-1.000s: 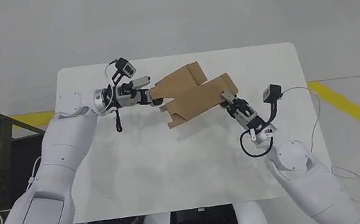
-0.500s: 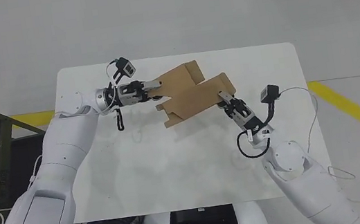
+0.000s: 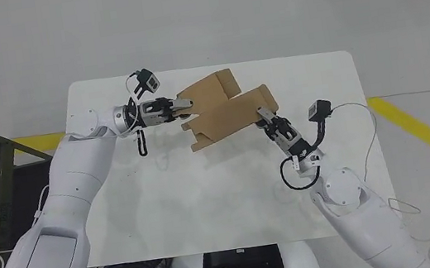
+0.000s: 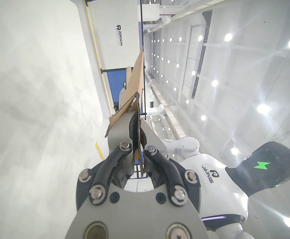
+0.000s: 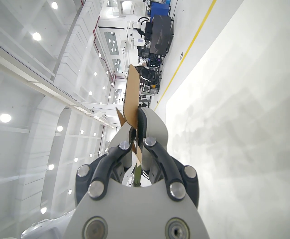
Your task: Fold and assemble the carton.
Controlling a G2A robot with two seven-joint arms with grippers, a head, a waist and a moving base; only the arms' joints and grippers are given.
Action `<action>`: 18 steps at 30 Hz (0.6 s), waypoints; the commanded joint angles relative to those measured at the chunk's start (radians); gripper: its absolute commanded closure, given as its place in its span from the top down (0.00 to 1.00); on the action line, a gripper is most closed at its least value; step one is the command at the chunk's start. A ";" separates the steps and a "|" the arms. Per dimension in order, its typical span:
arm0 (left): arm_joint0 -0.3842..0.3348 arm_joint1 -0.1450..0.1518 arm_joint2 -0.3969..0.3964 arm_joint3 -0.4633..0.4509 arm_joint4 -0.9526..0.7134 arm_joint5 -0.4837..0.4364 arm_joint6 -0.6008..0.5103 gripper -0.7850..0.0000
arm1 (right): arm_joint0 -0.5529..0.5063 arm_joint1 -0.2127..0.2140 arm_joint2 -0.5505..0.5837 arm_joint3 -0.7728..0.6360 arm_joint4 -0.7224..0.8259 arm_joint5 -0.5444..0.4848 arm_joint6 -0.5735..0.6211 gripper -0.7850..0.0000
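Glossy white rounded-shell arms [image 3: 71, 180] with looping black cables [image 3: 142, 146] end in the grey metal left gripper [image 4: 135, 123] and right gripper [image 5: 135, 124], both with black linkages and silver screws [image 4: 122, 144].

Top view looking down, wrist views close-up (sharing carton [image 3: 224, 109])

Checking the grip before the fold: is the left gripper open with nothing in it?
No, the left wrist view shows the left gripper clamped on an edge of the carton.

carton [image 3: 227, 114]: plain brown | table [image 3: 168, 212]: white | floor stripe [image 3: 426, 133]: yellow | left pincer [image 4: 136, 122]: grey, black pads
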State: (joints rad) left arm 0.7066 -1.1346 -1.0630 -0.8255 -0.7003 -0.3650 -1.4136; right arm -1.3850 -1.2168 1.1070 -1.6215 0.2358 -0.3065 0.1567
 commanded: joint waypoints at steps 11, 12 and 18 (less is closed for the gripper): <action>-0.002 0.026 -0.055 0.011 0.038 0.015 -0.056 0.00 | -0.041 0.015 0.143 -0.021 0.055 -0.005 0.052 1.00; -0.001 0.028 -0.055 0.005 0.044 0.030 -0.071 0.00 | -0.043 0.017 0.157 -0.026 0.057 -0.011 0.071 1.00; -0.005 0.037 -0.033 -0.019 0.048 0.084 -0.122 0.00 | -0.017 0.033 0.205 -0.016 0.142 -0.050 0.353 1.00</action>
State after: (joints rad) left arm 0.6984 -1.0981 -1.1074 -0.8352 -0.6381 -0.2819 -1.5378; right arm -1.4131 -1.1875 1.3087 -1.6446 0.3458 -0.3581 0.4135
